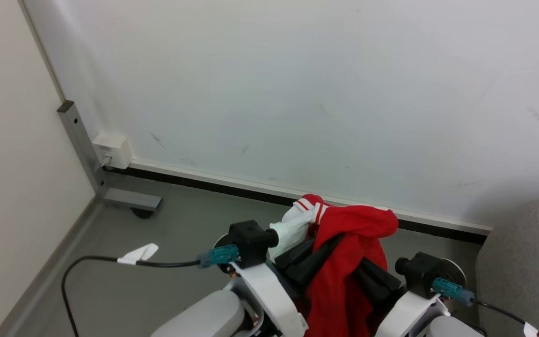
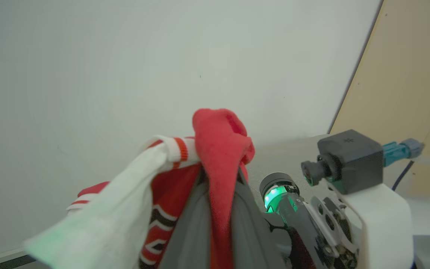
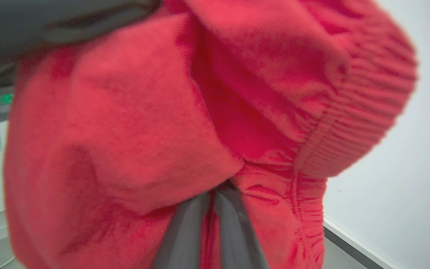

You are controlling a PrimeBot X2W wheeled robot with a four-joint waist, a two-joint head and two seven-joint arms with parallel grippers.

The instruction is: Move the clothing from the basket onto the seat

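Red clothing [image 1: 344, 262] with white trim hangs bunched between my two grippers, raised in front of a white wall. My left gripper [image 1: 314, 252] is shut on the fabric; in the left wrist view red cloth [image 2: 218, 157] is pinched between its dark fingers [image 2: 189, 228], with a white striped panel [image 2: 125, 198] spilling to the side. My right gripper [image 1: 367, 274] is shut on the same bundle, and red knit [image 3: 144, 123] drapes over its fingers [image 3: 185, 231]. A corner of the grey seat [image 1: 527, 262] shows at the far right. The basket is out of view.
A white wall [image 1: 297, 93] with a dark baseboard [image 1: 204, 185] stands close ahead. A metal post on a caster foot [image 1: 134, 201] and a wall socket box [image 1: 112, 150] sit at the left corner. Grey floor [image 1: 157, 234] lies below. A black cable [image 1: 110, 260] loops off my left wrist.
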